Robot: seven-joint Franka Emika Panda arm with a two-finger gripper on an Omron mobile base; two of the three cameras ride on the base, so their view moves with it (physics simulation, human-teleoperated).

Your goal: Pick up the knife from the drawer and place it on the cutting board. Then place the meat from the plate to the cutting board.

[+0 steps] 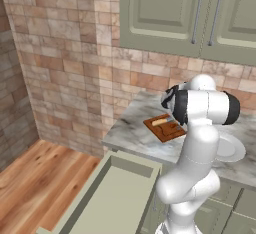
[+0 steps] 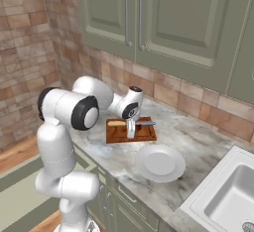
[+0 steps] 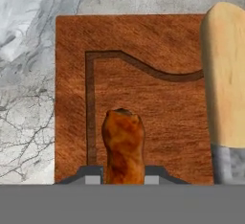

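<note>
From the left base view I see the drawer (image 1: 112,198) standing open below the surface (image 1: 131,133), its pale inside bare, and the knife (image 1: 161,121) already lying on the cutting board (image 1: 165,127); my arm hides most of the plate (image 1: 231,149) behind it. In the right base view the gripper (image 2: 130,130) is down over the cutting board (image 2: 130,130), the knife (image 2: 130,123) lies along the board's far side with its blade pointing toward the sink (image 2: 229,192), and the plate (image 2: 159,162) sits just beside the board with nothing on it. In the hand view the fingers (image 3: 91,176) are drawn in narrow, pinching the meat (image 3: 123,146) between them right over the cutting board (image 3: 143,98), with the knife (image 3: 225,89) handle at the right edge. I judge the knife step done and the meat carried across; what is left is to let it go onto the board, and I cannot tell whether it touches the wood yet.
</note>
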